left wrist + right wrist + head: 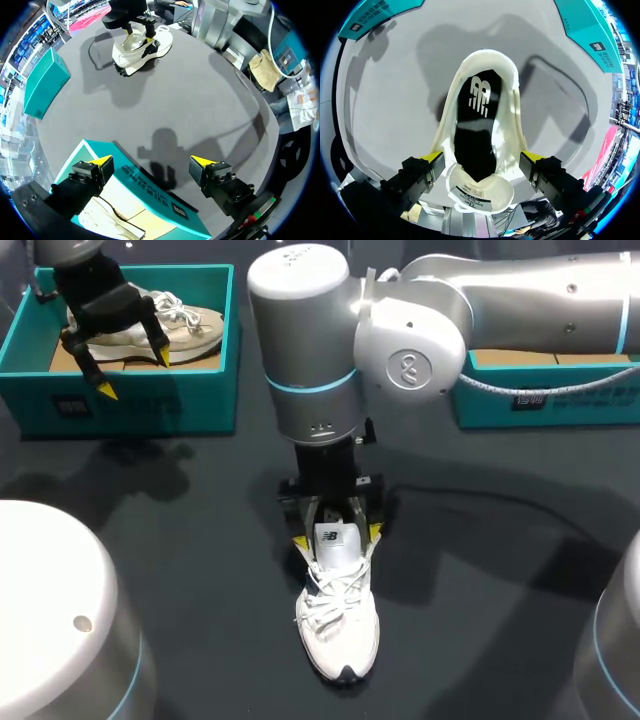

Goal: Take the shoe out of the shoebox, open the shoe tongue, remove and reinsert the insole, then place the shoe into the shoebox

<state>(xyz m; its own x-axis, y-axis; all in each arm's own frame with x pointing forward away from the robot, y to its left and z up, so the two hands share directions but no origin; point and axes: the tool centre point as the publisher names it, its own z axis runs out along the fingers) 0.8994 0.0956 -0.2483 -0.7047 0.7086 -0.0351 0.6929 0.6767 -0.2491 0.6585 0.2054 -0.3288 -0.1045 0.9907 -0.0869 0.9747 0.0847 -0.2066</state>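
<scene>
Closest to us, the rounded pale-grey base of our left arm fills the near-left corner. Far left, our left gripper hangs with its fingers spread wide and nothing between them. It sits above the near wall of a teal cardboard shoebox that holds a cream lace-up shoe, parked there, we judge, to leave the working space free.

At the middle, the white lace-up trainer stands on the dark table, toe toward us. Our right gripper straddles its collar with both fingers seemingly pressed to its sides, probably to steady it for the insole step.

Only the right wrist view looks inside: the tongue is folded back, and the black insole with its white mark lies in place. From above, the arm hides all that.

Far right, a second teal shoebox lies half under that arm; we cannot tell which box is the trainer's.
</scene>
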